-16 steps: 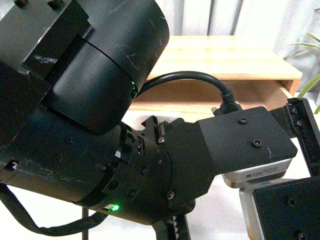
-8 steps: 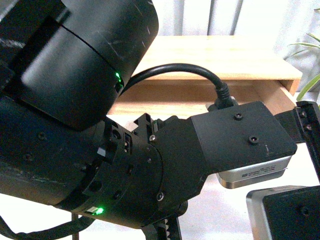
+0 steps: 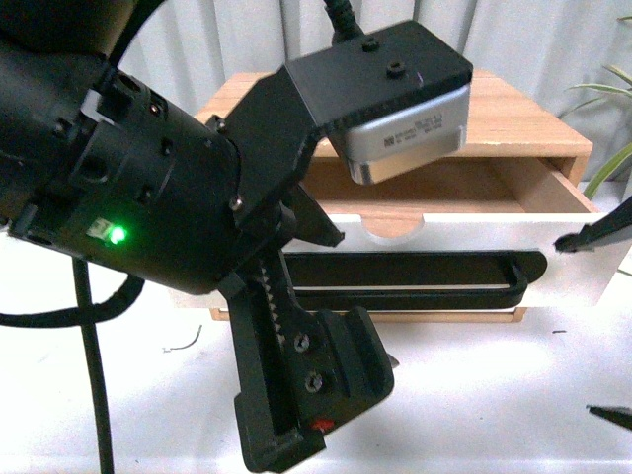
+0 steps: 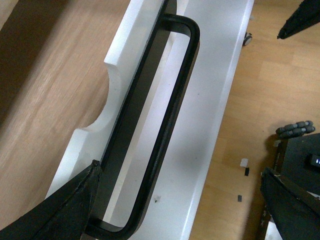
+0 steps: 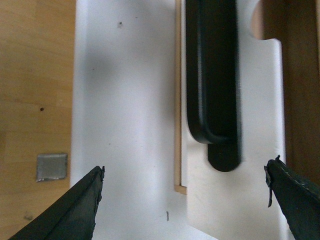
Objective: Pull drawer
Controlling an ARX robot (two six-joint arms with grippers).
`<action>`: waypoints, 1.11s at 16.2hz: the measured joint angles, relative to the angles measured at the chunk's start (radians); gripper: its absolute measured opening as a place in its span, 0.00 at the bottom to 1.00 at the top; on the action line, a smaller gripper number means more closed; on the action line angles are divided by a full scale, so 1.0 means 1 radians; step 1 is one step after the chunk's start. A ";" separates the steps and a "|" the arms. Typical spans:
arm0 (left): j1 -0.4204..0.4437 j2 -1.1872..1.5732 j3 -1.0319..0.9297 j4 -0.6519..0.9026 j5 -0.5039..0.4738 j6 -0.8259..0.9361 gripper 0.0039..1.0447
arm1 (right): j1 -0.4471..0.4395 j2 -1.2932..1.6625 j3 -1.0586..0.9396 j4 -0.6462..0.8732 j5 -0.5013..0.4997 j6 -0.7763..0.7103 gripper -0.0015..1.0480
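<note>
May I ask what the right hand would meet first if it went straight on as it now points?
Probably the white front of the drawer, beside the end of its black bar handle, straight ahead of the open right hand. Depth is unclear, so the white table in front might come first.

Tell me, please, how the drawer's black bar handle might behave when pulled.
The handle probably stays stiff: a thick bar joined at both ends. Its smooth finish may be slippery. The drawer, partly out, should slide, not tip.
</note>
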 joint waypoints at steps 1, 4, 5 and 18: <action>0.002 -0.008 0.000 -0.011 0.005 -0.007 0.94 | -0.013 -0.007 0.019 -0.007 -0.014 -0.003 0.94; 0.010 -0.026 0.000 -0.018 0.039 -0.031 0.94 | -0.046 -0.031 0.055 -0.023 -0.055 0.014 0.94; 0.030 -0.046 0.000 -0.006 0.066 -0.060 0.94 | -0.058 -0.037 0.060 -0.013 -0.074 0.033 0.94; 0.562 -0.392 -0.230 0.478 -0.192 -0.901 0.94 | -0.240 -0.249 -0.080 0.528 0.330 1.570 0.94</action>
